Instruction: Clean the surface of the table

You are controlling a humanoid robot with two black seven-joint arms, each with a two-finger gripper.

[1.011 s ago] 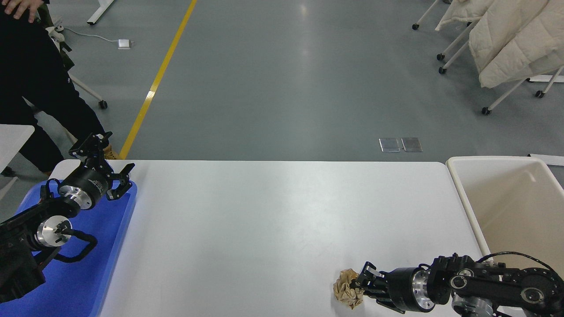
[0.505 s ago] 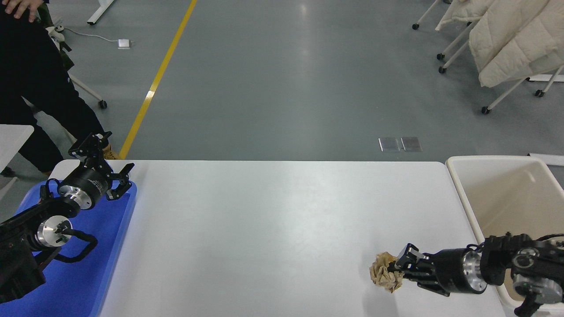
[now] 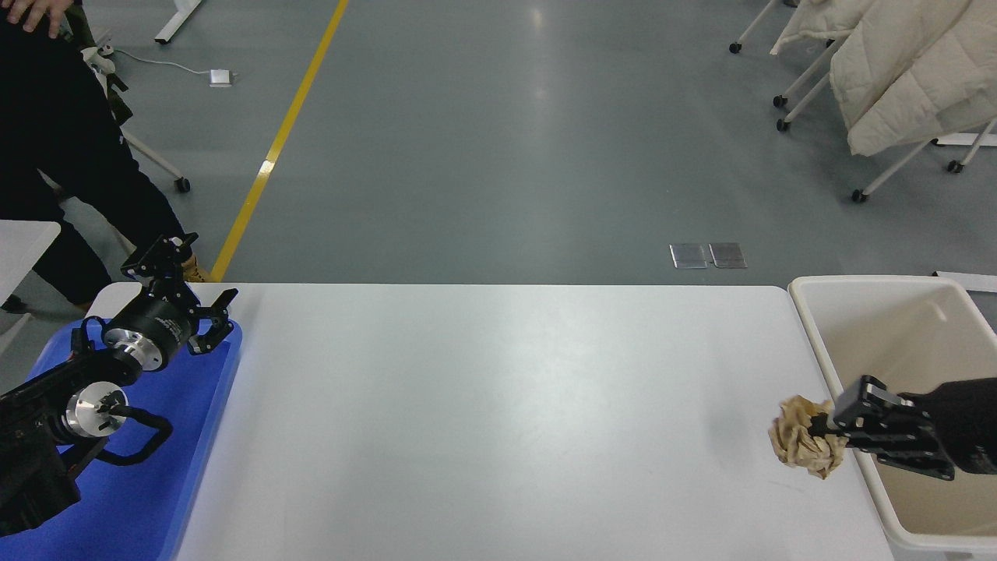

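Observation:
The white table surface (image 3: 498, 413) fills the middle of the head view. A crumpled ball of brown paper (image 3: 802, 446) hangs above the table's right edge, with my right gripper (image 3: 824, 438) shut on it; the arm reaches in from the right over the cream bin (image 3: 872, 312). My left gripper (image 3: 191, 300) is parked at the far left above the blue tray (image 3: 156, 499), its fingers spread open with nothing between them.
The cream bin stands against the table's right edge, its inside bare where visible. The blue tray lies along the left edge. A person in dark clothes (image 3: 62, 140) stands beyond the far left corner. Racks with pale quilts (image 3: 903, 70) stand on the floor at the far right.
My right gripper has carried the paper ball up off the front of the table and to the right, up to the bin's near wall. The left arm has not moved.

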